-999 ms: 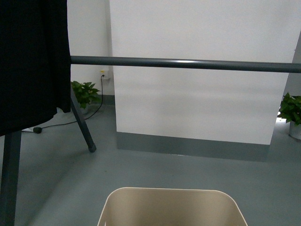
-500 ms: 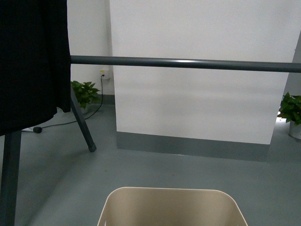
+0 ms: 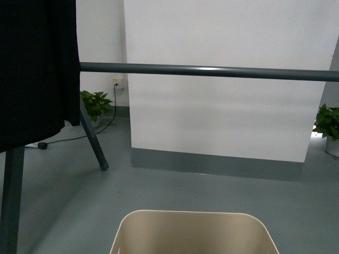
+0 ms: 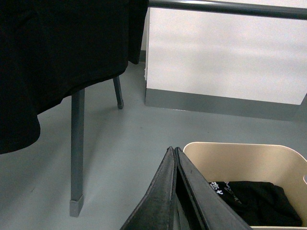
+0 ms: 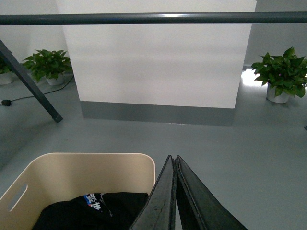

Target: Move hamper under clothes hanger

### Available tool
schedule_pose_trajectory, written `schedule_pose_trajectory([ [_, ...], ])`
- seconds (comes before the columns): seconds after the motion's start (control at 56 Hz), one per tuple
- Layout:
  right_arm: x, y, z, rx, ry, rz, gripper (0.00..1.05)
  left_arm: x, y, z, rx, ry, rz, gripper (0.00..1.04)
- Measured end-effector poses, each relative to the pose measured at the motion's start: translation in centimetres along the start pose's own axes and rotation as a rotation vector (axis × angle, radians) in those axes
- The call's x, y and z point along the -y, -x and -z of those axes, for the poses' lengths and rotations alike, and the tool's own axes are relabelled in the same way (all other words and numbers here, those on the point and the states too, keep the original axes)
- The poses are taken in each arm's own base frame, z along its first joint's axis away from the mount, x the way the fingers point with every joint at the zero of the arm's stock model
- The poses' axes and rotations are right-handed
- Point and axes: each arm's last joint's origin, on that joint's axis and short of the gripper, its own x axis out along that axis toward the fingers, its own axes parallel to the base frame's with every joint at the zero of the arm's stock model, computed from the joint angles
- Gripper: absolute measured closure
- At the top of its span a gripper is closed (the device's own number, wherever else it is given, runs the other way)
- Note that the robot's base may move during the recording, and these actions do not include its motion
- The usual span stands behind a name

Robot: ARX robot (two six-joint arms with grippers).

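Hamper on the floor short of the hanger bar, which runs crosswise ahead; left fingers and right fingers pressed together, flanking its rim.

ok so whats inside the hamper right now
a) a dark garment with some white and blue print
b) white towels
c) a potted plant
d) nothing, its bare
a: both wrist views look down into the beige hamper and show a black garment with white and blue print lying at its bottom; the front view only catches the rim.
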Motion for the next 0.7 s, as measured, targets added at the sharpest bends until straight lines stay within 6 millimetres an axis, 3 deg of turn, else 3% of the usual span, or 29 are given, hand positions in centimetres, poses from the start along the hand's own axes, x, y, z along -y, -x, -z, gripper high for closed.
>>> schedule_pose_trajectory([
  [0.25,0.00,0.00,0.00,0.000,0.000,0.000,1.03,0.00,0.01,0.00,0.000,0.000,0.000,1.01],
  [0.303,0.00,0.00,0.00,0.000,0.002,0.000,1.01,0.00,0.01,0.00,0.000,0.000,0.000,0.92],
  [0.696,0.00,0.00,0.00,0.000,0.001,0.000,0.45,0.00,0.01,0.00,0.000,0.000,0.000,0.35],
])
